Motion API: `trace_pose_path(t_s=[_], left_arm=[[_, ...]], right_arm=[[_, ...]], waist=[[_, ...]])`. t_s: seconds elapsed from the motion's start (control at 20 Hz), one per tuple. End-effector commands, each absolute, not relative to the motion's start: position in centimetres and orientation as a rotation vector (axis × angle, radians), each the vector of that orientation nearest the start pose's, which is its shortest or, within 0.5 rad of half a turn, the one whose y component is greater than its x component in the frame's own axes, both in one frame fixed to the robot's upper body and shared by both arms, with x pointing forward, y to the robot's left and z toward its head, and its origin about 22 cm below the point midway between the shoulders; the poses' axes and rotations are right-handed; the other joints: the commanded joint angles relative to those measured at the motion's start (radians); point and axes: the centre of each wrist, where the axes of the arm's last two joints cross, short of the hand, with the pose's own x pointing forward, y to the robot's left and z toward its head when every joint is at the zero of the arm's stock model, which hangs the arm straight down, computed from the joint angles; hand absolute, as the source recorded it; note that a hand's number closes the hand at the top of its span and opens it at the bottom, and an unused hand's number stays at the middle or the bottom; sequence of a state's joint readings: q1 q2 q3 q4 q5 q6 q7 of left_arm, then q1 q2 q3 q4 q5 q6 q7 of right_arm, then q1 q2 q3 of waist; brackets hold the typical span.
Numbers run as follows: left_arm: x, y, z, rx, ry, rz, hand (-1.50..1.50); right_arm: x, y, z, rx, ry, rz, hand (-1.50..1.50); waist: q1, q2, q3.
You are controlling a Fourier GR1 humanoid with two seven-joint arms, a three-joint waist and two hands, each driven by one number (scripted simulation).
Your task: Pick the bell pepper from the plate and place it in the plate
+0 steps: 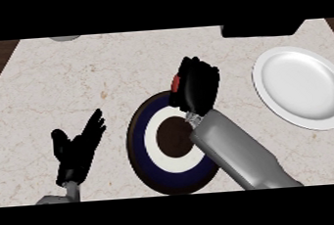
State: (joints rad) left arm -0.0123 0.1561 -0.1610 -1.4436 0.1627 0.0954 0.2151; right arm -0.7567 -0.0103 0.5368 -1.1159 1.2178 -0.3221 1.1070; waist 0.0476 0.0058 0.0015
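Head view shows a pale, marbled stone surface filling nearly everything, with dark wood at its left and right far corners. Near the middle of the surface lies a round dark-blue plate with a white ring and a brown centre. A plain white round plate sits well apart from it, toward the right edge. The grey right forearm crosses the blue plate's right side, and the black right hand sits over that plate's far rim, fingers curled down around a red bell pepper. Only a small red patch of the pepper shows at the hand's left side. The black left hand rests near the surface's near-left corner, fingers spread and upright, holding nothing.

The grasp looks made, so the pickup step seems to be in hand; whether the pepper has left the blue plate cannot be told. The next move likely calls for lifting it clear of the rim, carrying it right to the white plate, lowering and releasing.
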Motion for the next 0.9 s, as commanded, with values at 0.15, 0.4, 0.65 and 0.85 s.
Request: trace_pose_path(t_s=[0.15, 0.4, 0.65, 0.85], left_arm=[[23.7, 23.1, -3.1, -0.009, -1.205, -0.039, 0.0], [23.3, 24.4, -3.3, 0.009, -1.199, -0.028, 0.0], [22.5, 24.6, -3.2, 0.009, -1.196, 0.001, 0.0], [23.4, 25.0, -2.9, -0.003, -1.17, 0.0, 0.0]], right_arm=[[35.5, -3.7, 10.7, -1.374, -1.295, 0.108, 1.5], [35.5, -6.4, 9.7, -1.352, -1.307, -0.071, 1.5], [35.2, -10.5, 7.8, -1.399, -1.381, -0.226, 1.5], [35.9, -13.5, 7.5, -1.503, -1.317, -0.256, 1.5]], waist=[[-0.012, -0.002, -0.001], [-0.034, -0.005, 0.0], [-0.054, -0.007, 0.0], [-0.057, -0.006, -0.001]])
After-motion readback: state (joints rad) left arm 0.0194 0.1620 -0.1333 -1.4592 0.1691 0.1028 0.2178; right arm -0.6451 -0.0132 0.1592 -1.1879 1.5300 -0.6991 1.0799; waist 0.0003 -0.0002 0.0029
